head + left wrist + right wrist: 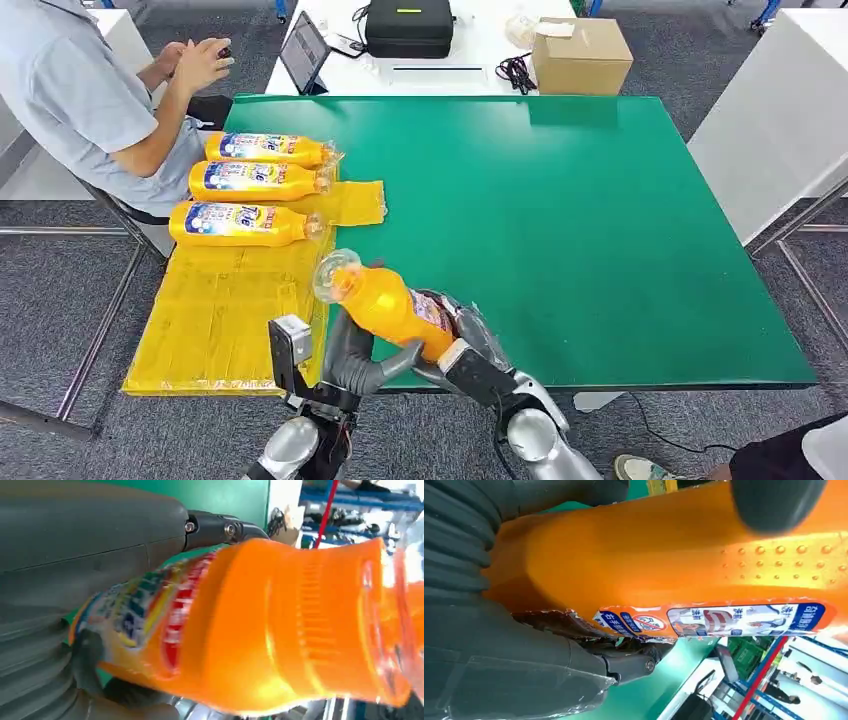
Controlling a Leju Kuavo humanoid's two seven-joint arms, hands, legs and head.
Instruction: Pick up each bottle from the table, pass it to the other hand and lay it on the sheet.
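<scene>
An orange bottle (pixel 385 305) with a clear cap hangs tilted over the green table's (pixel 600 220) front edge, cap pointing up and to the left. My left hand (pixel 355 362) grips its middle from below, thumb under the body. My right hand (pixel 468 350) holds its base end. Up close, the bottle (pixel 280 630) runs across my left hand (pixel 75 565), and the labelled bottle (pixel 649 555) lies in my right hand (pixel 499 665). Three more orange bottles (pixel 245 223) lie side by side on the yellow sheet (pixel 215 320) at the table's left.
A person (pixel 80 100) sits at the table's far left corner, close to the sheet. Behind the green table a white table carries a tablet (pixel 304 52), a black case (pixel 408 27), cables and a cardboard box (pixel 580 55). Another white table (pixel 780 120) stands at right.
</scene>
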